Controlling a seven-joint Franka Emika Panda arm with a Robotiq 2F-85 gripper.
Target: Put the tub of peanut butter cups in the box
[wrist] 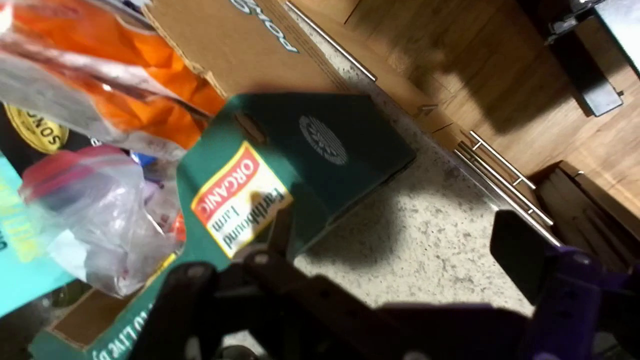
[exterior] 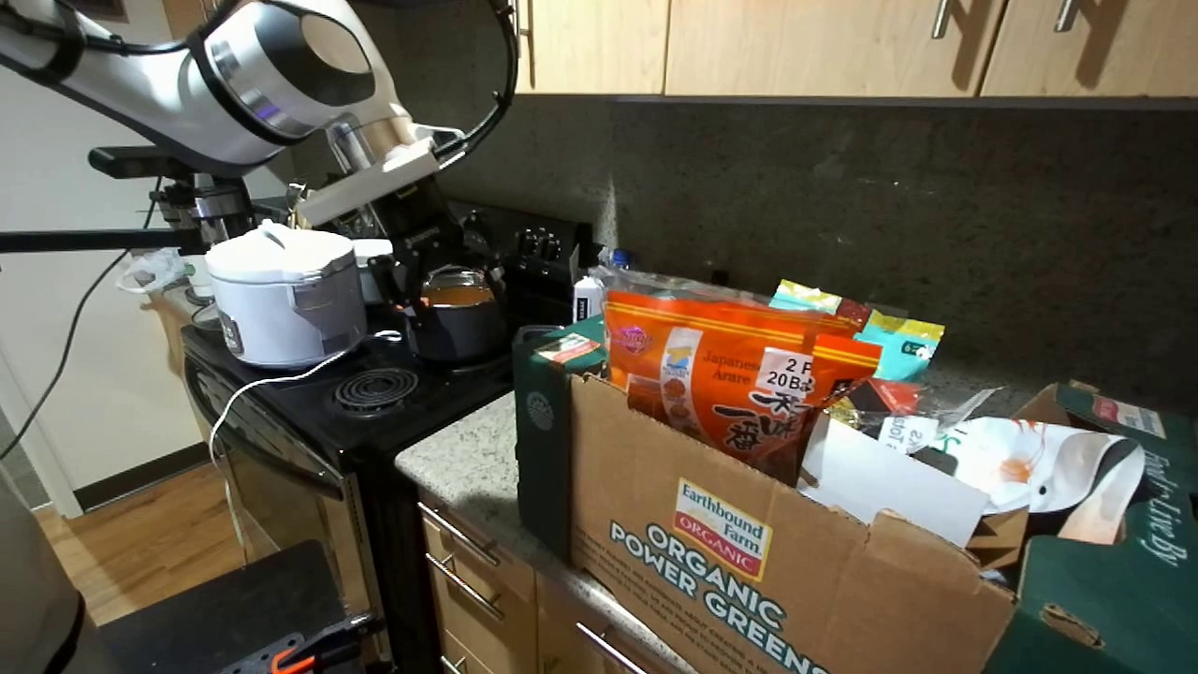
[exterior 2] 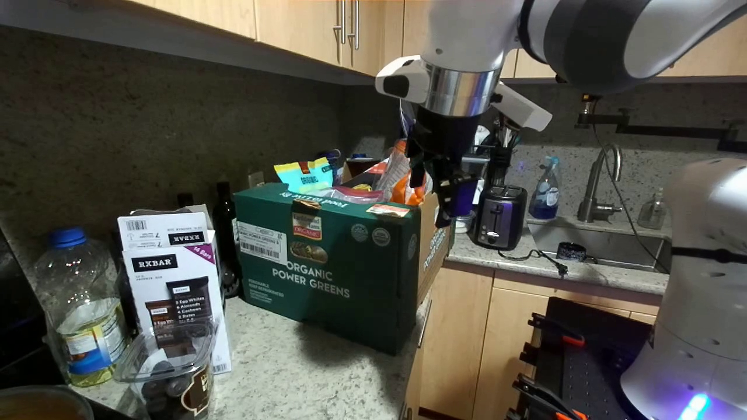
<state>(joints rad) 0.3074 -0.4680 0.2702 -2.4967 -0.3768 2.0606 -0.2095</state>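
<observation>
Claw points down, spread wide, near the cardboard box.

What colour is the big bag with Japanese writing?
Mostly orange; the bag shows best in an exterior view.

We see a white arm, dark-grey joint cover, silver wrist band, black cable, black pincer, blue base light.

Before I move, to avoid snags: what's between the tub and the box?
An exterior view shows countertop between them, the RXBAR carton behind the tub.
</observation>
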